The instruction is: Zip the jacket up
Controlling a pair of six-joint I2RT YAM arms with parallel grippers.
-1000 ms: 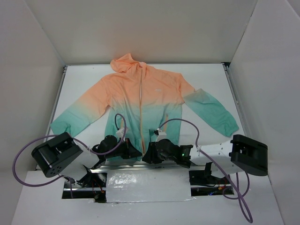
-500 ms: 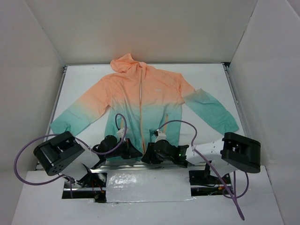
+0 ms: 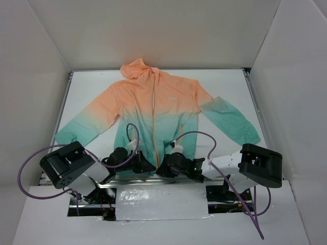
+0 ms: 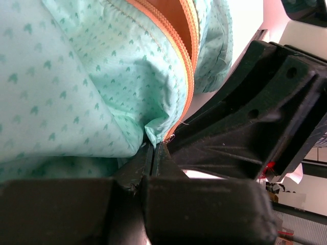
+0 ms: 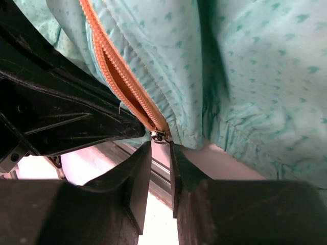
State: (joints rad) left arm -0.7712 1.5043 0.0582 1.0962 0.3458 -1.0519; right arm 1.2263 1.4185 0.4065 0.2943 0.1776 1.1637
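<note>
One worry: my left gripper (image 4: 153, 148) is clamped on the jacket (image 4: 76, 76), but my right gripper (image 5: 159, 148) sits parted just short of the zipper pull (image 5: 158, 136), holding nothing. Close off-centre and I'd probably pinch fabric instead.

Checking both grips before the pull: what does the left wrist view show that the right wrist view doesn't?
Only left wrist: the left pincer shut on the jacket at the hem corner beside the zipper. Only right wrist: the small metal slider at the zipper's bottom end, just beyond the parted tips of the right pincer, apparently not gripped. Both: teal patterned fabric, orange zipper tape, and the other pincer alongside.
</note>
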